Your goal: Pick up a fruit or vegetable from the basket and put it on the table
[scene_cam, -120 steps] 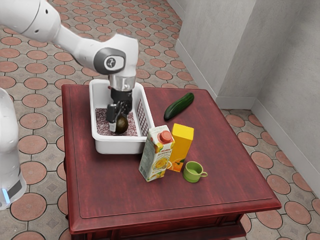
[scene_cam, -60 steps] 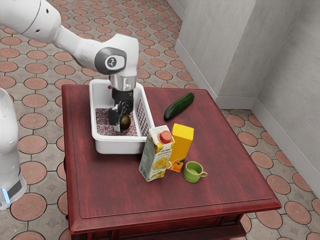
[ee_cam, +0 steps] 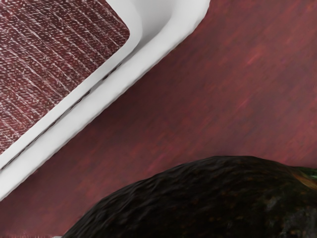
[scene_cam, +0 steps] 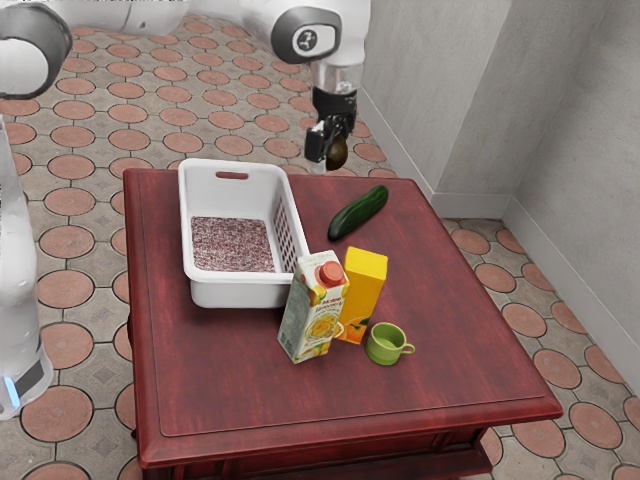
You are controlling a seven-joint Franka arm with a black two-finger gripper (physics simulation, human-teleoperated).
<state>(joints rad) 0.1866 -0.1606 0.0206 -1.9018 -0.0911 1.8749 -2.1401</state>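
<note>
My gripper (scene_cam: 328, 150) is up in the air past the basket, toward the exterior view's right, shut on a dark brown-green avocado (scene_cam: 337, 153). In the wrist view the avocado (ee_cam: 213, 198) is a large dark shape at the lower edge. The white basket (scene_cam: 240, 291) stands on the red table (scene_cam: 300, 400), and its patterned bottom is bare in the exterior view. Its rim (ee_cam: 94, 106) also crosses the wrist view beside the tabletop (ee_cam: 208, 94).
A cucumber (scene_cam: 358, 213) lies on the table below and near my gripper. A juice carton (scene_cam: 312, 308), a yellow carton (scene_cam: 364, 290) and a green cup (scene_cam: 386, 343) stand close together beside the basket's near corner. A wall rises beyond the table.
My gripper has risen out of the basket with the avocado and swung toward the exterior view's right, past the basket's side. The basket, cucumber, cartons and cup have stayed put.
</note>
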